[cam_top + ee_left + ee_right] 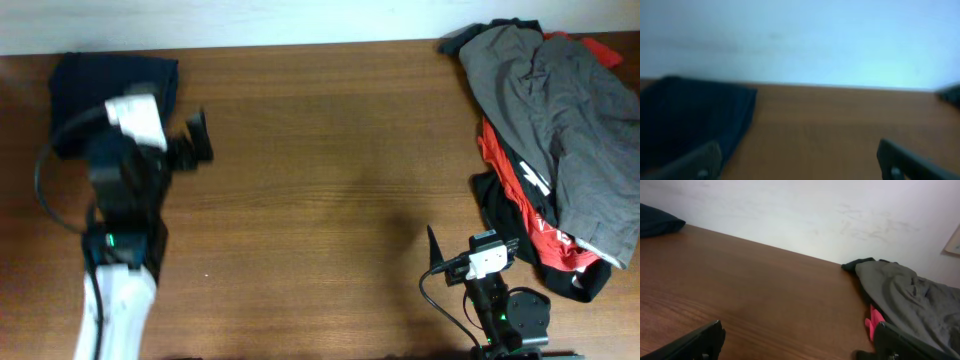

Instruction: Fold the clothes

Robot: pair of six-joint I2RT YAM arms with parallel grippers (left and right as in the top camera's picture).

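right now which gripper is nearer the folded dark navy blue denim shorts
Left. The left gripper hangs open just off the shorts' right edge. The right gripper sits open across the brown wooden table, beside the grey and red-and-black garment pile.

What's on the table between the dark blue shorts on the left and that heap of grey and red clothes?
Only bare table lies there in the overhead view, apart from the left end effector hanging open beside the shorts.

A grey garment [560, 100] is piled at the far right end of the wooden table [330, 180]. Beneath it, red-and-black garments [515, 182] are partly covered, their edges left showing on its near side.
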